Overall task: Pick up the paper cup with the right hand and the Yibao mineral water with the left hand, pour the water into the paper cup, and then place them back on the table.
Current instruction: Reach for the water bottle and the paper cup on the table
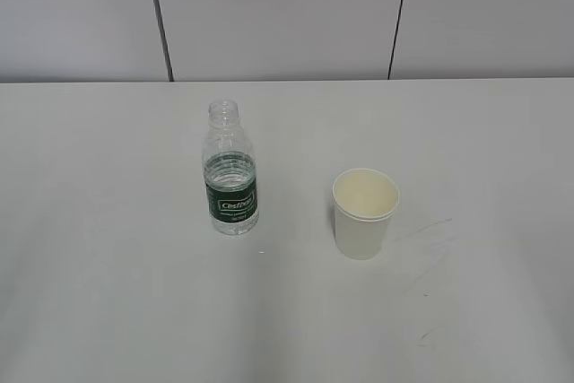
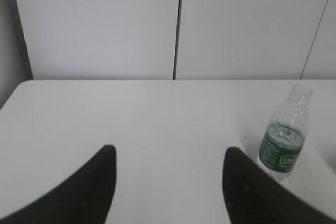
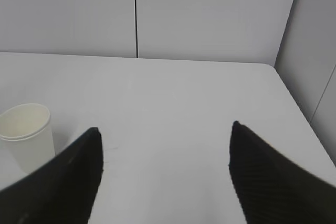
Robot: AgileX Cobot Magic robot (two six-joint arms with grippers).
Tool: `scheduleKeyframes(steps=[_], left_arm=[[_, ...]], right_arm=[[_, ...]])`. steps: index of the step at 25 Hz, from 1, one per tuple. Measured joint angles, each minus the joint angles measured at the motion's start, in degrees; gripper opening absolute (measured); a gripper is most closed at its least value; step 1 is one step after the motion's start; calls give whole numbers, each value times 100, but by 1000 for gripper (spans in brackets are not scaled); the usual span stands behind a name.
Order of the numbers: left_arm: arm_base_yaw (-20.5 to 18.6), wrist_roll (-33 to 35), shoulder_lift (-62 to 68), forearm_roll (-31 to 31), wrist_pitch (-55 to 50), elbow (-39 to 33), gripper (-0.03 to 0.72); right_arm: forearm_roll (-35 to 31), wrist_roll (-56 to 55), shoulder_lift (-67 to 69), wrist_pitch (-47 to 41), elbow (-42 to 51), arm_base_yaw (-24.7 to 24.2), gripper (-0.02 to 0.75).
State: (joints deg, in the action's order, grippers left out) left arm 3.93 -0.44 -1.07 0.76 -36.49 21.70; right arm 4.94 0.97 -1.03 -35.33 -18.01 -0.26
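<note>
The capless Yibao mineral water bottle (image 1: 230,170) stands upright left of centre on the white table (image 1: 108,221). The white paper cup (image 1: 364,213) stands upright to its right, empty. Neither arm shows in the exterior view. In the left wrist view my left gripper (image 2: 169,153) is open and empty, with the bottle (image 2: 284,135) ahead to the right of its right finger. In the right wrist view my right gripper (image 3: 166,132) is open and empty, with the cup (image 3: 27,136) just left of its left finger.
Pale wall panels with dark seams stand behind the table's far edge (image 1: 287,80). Faint scuff marks (image 1: 430,248) lie right of the cup. The table's right edge (image 3: 299,108) shows in the right wrist view.
</note>
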Motion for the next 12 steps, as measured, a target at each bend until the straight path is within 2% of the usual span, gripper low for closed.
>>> scheduleKeyframes(steps=[12], left_arm=[[0,0,49,0,2277,-920,406]], right_arm=[[8,0,0,789,296,0,585]])
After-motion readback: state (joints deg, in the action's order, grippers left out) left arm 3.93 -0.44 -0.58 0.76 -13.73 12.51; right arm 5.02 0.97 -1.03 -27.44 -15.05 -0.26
